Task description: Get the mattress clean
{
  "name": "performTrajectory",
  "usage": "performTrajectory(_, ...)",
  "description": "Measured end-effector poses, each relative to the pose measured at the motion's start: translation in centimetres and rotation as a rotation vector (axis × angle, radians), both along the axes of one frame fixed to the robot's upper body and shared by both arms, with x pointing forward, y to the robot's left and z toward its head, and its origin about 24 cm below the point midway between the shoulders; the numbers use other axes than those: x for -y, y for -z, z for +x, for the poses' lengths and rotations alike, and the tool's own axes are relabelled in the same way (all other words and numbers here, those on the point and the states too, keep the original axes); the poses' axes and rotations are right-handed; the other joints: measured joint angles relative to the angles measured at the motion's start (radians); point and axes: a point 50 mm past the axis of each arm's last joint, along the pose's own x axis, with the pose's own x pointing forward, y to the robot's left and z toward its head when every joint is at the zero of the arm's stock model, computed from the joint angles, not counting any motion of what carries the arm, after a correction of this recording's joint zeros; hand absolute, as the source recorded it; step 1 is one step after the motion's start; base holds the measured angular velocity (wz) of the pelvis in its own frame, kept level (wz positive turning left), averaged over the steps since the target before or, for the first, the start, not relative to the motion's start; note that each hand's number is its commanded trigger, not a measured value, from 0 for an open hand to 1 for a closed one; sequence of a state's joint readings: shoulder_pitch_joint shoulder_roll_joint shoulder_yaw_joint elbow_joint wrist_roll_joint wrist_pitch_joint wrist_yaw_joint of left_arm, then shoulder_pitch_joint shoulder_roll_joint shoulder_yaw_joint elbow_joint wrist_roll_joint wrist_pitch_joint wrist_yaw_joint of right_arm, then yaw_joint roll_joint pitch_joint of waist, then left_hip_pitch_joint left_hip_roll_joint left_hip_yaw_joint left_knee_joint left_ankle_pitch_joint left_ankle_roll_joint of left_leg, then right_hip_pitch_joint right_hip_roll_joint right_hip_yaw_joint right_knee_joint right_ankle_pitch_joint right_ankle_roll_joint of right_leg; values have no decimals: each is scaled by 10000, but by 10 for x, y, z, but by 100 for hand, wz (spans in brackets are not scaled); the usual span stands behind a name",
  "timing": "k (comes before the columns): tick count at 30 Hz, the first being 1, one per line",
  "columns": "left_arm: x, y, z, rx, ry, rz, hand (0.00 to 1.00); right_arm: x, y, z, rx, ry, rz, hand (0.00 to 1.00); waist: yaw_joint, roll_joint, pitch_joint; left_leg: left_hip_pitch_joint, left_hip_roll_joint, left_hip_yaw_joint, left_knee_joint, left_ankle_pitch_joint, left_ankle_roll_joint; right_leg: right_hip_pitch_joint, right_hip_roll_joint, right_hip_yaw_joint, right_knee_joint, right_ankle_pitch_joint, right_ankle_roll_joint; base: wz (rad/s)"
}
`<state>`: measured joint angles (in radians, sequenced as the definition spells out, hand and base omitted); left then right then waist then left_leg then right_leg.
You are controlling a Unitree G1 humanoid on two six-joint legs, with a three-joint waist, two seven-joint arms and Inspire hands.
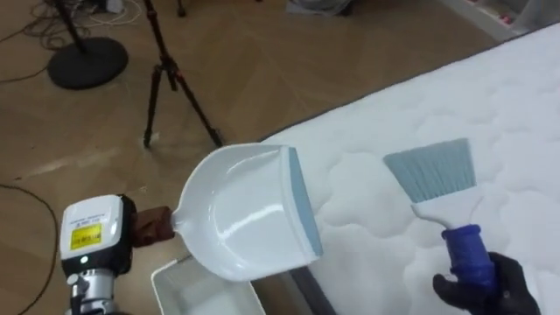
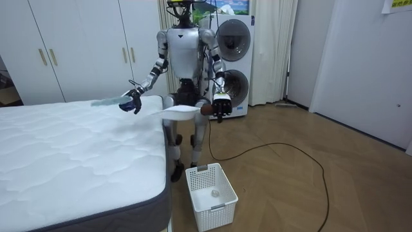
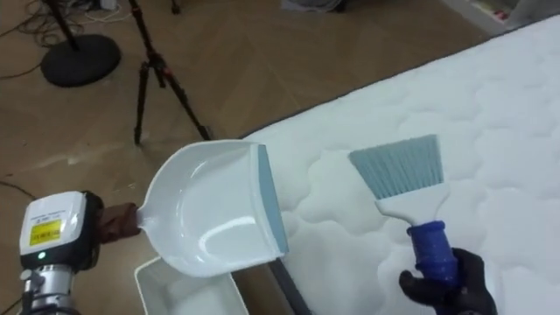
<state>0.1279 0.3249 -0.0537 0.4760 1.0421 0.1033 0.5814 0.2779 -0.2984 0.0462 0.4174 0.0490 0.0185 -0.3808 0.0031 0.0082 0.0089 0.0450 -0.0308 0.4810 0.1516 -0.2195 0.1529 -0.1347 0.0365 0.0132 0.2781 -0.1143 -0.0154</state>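
Note:
My left hand (image 1: 96, 232) at the lower left is shut on the handle of a white dustpan (image 1: 241, 214) with a grey-blue lip. The pan hangs tilted at the edge of the white quilted mattress (image 1: 490, 105), partly over a white basket (image 1: 206, 293). Over the mattress at the lower right, my right hand (image 1: 494, 289) is shut on the blue handle of a brush (image 1: 433, 171) with pale blue bristles pointing away from me. In the room view I stand at the corner of the bed (image 2: 71, 154), with the brush (image 2: 106, 101) over it and the dustpan (image 2: 180, 111) beside it.
The white slotted basket (image 2: 211, 188) stands on the wood floor by my feet, with a small pale thing inside. A black tripod (image 1: 171, 74) and a round stand base (image 1: 87, 61) are on the floor ahead. Wardrobes (image 2: 77, 45) and stacked washing machines (image 2: 233, 64) are behind me.

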Motion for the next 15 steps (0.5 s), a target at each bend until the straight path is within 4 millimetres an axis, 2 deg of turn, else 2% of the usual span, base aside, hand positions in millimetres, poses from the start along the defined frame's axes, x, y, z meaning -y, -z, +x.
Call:
performTrajectory(1,-2,-1,0,41,-95,3,100,0,0,0,-45,20,11,0,68,-7,3,21,42,291,-12,-38,-12,-61,-13,-222,13,65,-38,-136)
performTrajectory(2,-6,-3,0,125,-279,-21,100,-1,1,1,-111,29,21,0,97,5,-4,-28,166,770,-16,-139,-14,-91,-52,-672,84,207,-69,-121)
performTrajectory(3,-10,-5,1,216,-400,37,100,-2,1,1,-155,42,23,0,189,-19,19,-43,231,1252,-12,-204,-16,-217,-193,-1216,471,65,-51,-111)
performTrajectory(4,-11,-6,1,233,-445,48,100,-1,2,1,-190,74,2,0,188,-26,22,-9,238,1489,-19,-235,-23,-244,-344,-1498,833,-119,32,-109)
performTrajectory(6,-10,-8,2,324,-459,69,100,-1,1,1,-149,148,-45,0,254,-92,-15,33,239,2396,11,-397,-51,-124,-1073,-2002,1837,-838,323,-121)
performTrajectory(8,-10,-8,3,329,-480,74,100,-4,1,5,-70,36,79,0,313,-143,-15,20,239,2989,109,-468,-59,201,-1532,-2125,1818,-1030,557,-111)
performTrajectory(9,-10,-8,4,287,-508,89,100,-7,1,7,-23,15,167,0,285,-189,-12,-12,239,3314,162,-478,-59,383,-1742,-2174,1537,-1028,612,-93)
performTrajectory(11,-10,-8,5,167,-556,44,100,-10,3,6,-48,55,359,0,142,-243,-13,-14,246,3651,166,-491,-83,513,-1769,-2181,1113,-1012,640,-64)
performTrajectory(13,-9,-8,6,122,-582,-33,100,-11,4,6,-30,128,554,0,-73,-225,-10,-16,264,3811,210,-508,-116,540,-1748,-2193,846,-1009,645,-44)
performTrajectory(14,-7,-8,8,121,-608,-139,100,-13,5,6,8,247,759,0,-139,-201,-12,-32,324,3873,324,-563,-216,539,-1735,-2212,773,-1001,631,-39)
performTrajectory(15,-7,-7,9,87,-636,-212,100,-15,5,7,54,291,889,0,-209,-189,-31,-89,397,3825,568,-683,-497,488,-1740,-2179,781,-1019,584,-40)
